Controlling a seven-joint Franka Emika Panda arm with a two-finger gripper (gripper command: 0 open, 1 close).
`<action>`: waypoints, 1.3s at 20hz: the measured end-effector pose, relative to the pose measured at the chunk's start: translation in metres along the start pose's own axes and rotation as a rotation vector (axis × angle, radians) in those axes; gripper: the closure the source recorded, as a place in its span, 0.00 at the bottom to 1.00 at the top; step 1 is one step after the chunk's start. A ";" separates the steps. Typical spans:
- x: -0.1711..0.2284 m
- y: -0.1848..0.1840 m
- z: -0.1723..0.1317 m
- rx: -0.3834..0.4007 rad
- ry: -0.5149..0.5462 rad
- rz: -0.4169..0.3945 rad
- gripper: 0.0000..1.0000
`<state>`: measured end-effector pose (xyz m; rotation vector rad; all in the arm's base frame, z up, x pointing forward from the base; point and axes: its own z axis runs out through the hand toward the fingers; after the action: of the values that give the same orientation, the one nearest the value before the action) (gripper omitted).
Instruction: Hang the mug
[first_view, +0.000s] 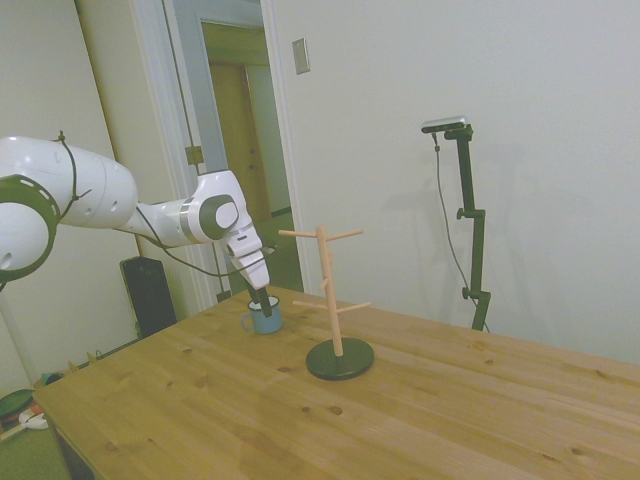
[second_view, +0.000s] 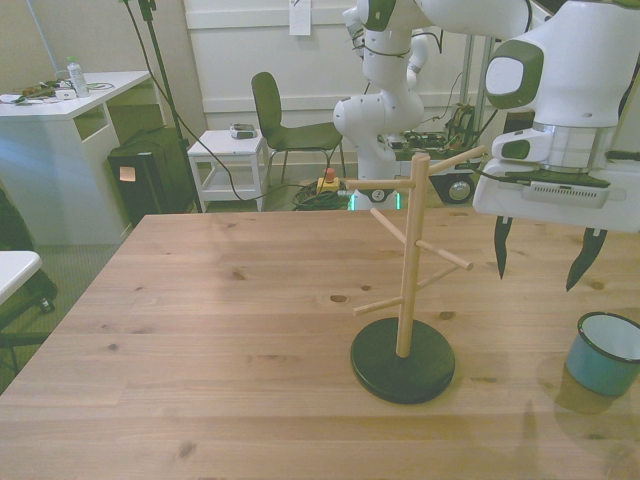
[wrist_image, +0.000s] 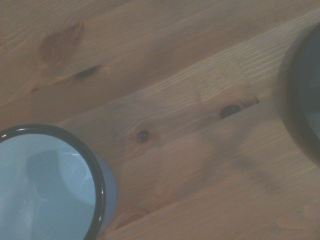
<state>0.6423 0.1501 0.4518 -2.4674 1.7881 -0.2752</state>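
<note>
The mug (second_view: 606, 355) is light blue with a dark rim and white inside. It stands upright on the table near the front view's right edge. In the side view the mug (first_view: 265, 320) shows its small handle. My gripper (second_view: 541, 257) hangs open just above the mug and a little toward the robot side, holding nothing. From the side, the gripper (first_view: 261, 297) reaches down close to the mug's rim. The wooden peg stand (second_view: 406, 268) rises from a dark round base beside it. The wrist view shows the mug's rim (wrist_image: 75, 150) and the stand's base (wrist_image: 300, 95).
The stand's pegs (second_view: 442, 254) stick out in several directions. The table edge (second_view: 630, 440) lies close to the mug. Behind the table are a chair (second_view: 285, 125), a small white cart (second_view: 228, 160) and another robot (second_view: 385, 90).
</note>
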 end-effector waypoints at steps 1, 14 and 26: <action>-0.002 -0.002 0.003 -0.001 -0.001 0.004 0.00; -0.022 -0.032 0.027 0.012 -0.012 0.020 0.00; -0.031 -0.057 0.047 -0.003 -0.015 0.020 0.00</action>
<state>0.6952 0.1952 0.4125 -2.4452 1.8075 -0.2526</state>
